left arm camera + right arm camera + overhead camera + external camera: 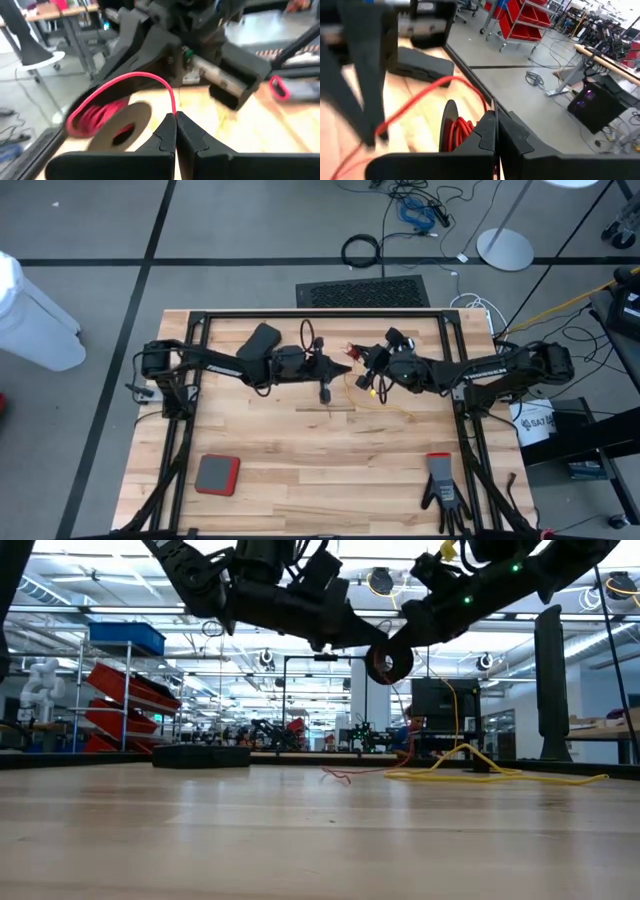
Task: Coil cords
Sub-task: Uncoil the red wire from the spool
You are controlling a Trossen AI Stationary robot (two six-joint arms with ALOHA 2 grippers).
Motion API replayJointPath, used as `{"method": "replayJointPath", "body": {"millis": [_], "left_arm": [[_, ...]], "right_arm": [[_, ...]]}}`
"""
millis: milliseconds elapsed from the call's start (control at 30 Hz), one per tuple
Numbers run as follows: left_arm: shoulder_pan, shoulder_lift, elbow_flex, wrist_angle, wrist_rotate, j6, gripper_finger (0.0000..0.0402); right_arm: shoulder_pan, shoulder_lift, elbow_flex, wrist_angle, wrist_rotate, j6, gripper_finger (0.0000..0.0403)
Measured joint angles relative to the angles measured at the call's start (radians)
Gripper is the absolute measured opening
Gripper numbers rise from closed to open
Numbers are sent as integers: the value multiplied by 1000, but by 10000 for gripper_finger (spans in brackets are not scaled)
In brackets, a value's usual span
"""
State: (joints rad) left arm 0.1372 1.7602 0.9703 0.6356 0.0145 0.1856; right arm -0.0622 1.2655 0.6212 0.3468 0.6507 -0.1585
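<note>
Both arms reach in from the table's two sides and meet above the far middle of the wooden table (pixel 300 460), lifted well clear of the boards, as the low view shows.

The left gripper (pixel 175 120) points right, toward the other arm. Its two dark fingers are pressed together, pinching the reddish-orange cord (pixel 131 79) right at the tips. From that pinch the cord rises, arcs over and runs down onto the reel (pixel 116 127), a round black spool with a pale centre and red windings, which hangs just beyond the fingertips.

The right gripper (pixel 495 122) points left, its fingers likewise together, with the same reel (pixel 451 131) directly at their tips. Seen from here the reel stands on edge, its disc face upright, so its axle lies roughly level. Whether these fingers actually clamp the reel or the cord I cannot tell. In the low view the reel (pixel 392 663) hangs in the air between the two arms.

A loose length of the reddish-orange cord (pixel 345 775) lies on the boards below. The yellow cord (pixel 490 772) drops from the right arm and lies in a long, loose heap on the table, stretching left to right.
</note>
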Motion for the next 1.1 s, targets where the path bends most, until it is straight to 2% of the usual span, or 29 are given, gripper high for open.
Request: {"method": "replayJointPath", "body": {"millis": [133, 333, 533, 833, 1000, 1100], "left_arm": [[10, -65, 0, -120, -61, 46, 1], [31, -124, 0, -295, -178, 110, 0], [48, -105, 0, -363, -181, 98, 0], [19, -10, -1, -338, -42, 56, 0], [-22, 7, 0, -269, 42, 55, 1], [-43, 7, 0, -259, 43, 56, 18]], "right_arm": [[15, -17, 0, 2, 34, -32, 0], [28, -72, 0, 9, 27, -47, 0], [55, -117, 0, 74, -38, -70, 0], [64, -135, 0, 219, -49, -128, 0], [55, -135, 0, 211, -5, -140, 0], [55, -134, 0, 199, 11, -139, 0]]}}
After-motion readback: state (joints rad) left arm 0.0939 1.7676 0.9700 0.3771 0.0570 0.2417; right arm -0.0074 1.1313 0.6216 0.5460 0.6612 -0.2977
